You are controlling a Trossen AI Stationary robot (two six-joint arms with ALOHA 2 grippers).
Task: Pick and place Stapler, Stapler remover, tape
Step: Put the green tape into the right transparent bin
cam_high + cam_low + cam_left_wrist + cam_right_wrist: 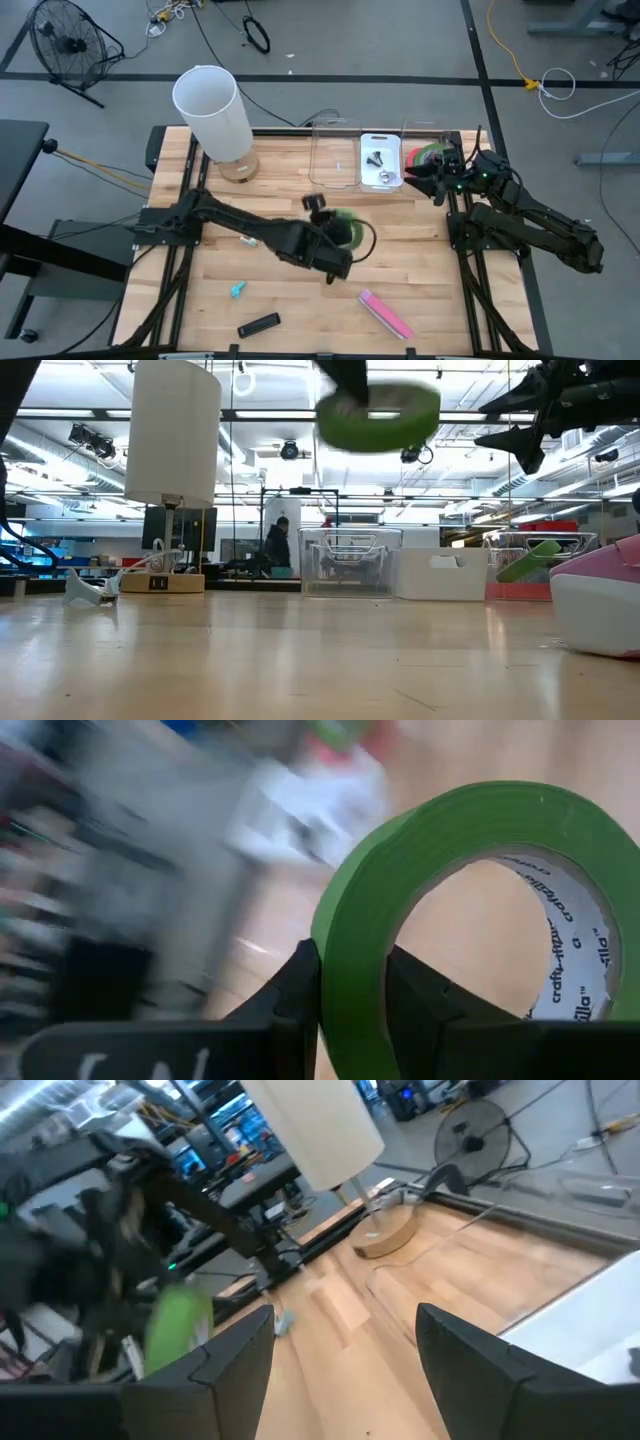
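My left gripper (pixel 338 240) is over the middle of the table, shut on a green tape roll (pixel 352 228) that hangs high above the wood (pixel 380 415). A pink stapler (pixel 385 312) lies near the front edge. The small teal stapler remover (pixel 237 290) lies at the front left. More tape, green and red (pixel 425 155), lies in the far-right clear bin. My right gripper (pixel 432 178) hovers open by that bin, holding nothing (pixel 345 1350). My left gripper pinches the roll's wall (pixel 352 982) between its two fingers, one finger (pixel 298 990) outside the ring and the other (pixel 425 1005) inside its open centre. The fingers come from the table's left, slanting down. The roll is lifted clear of the table.
A white lamp (pixel 215 110) on a wooden base stands at the far left. Three bins line the far edge; the middle bin (pixel 380 160) holds small dark items, and the left bin (pixel 335 150) looks bare. A black oblong thing (pixel 258 325) lies at the front.
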